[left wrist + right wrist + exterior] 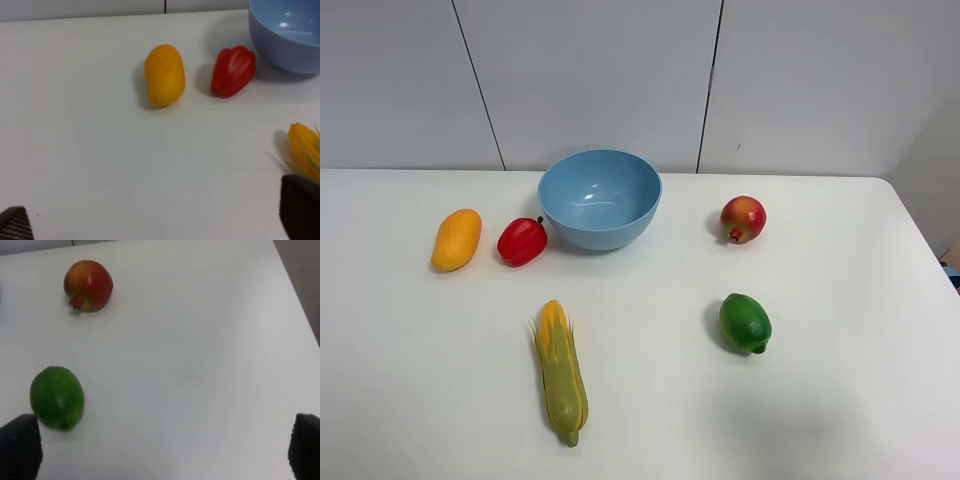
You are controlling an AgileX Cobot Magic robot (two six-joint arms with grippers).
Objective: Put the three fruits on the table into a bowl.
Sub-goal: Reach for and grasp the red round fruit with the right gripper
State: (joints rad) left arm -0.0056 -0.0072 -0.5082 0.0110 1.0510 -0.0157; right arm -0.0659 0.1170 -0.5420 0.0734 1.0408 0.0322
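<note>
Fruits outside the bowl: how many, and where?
3: the mango at far left beside the red pepper; the pomegranate right of the bowl; the lime nearer the camera than the pomegranate. The bowl's inside shows empty, so none seem hidden.

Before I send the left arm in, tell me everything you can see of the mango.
The mango is an elongated, rounded oval, orange-yellow, with smooth, slightly matt skin that looks whole. It lies on its side on the white table, its long axis running roughly front to back. In the high view it sits left of the pepper, with a small gap between them, and the bowl stands beyond the pepper. Only the table touches it.
</note>
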